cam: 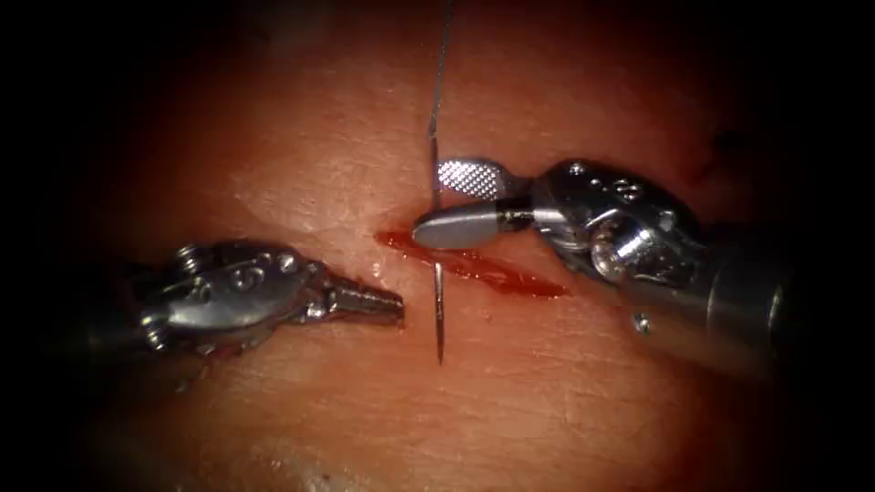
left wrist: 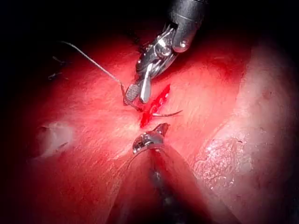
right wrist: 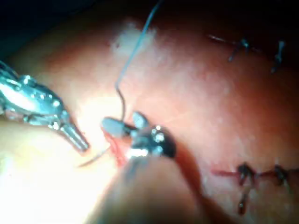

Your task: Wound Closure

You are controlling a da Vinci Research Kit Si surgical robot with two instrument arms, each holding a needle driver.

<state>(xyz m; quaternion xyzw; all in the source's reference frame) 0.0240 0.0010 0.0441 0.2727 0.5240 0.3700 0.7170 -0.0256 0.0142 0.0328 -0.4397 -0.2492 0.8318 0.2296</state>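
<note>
We see the needle point(cam: 438, 305) standing across the cut point(cam: 474, 264) near its left end, passed through the tissue point(cam: 547, 383) at the cut's upper edge, thread point(cam: 441, 64) trailing away upward. Our right claw point(cam: 447, 202) is parted around the needle's upper part without clamping it. Our left claw point(cam: 387, 301) is closed, holding nothing, just left of the needle.

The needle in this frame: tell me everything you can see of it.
The needle is thin, dark grey metal, seen nearly edge-on as an almost straight upright line across the left end of the cut. Its pointed end lies free over the tissue below the cut. The right claw, jaws open, brackets its upper part; whether they touch it I cannot tell. Thread runs on upward from its top end. The left claw, shut and empty, sits just beside it, apart.
</note>
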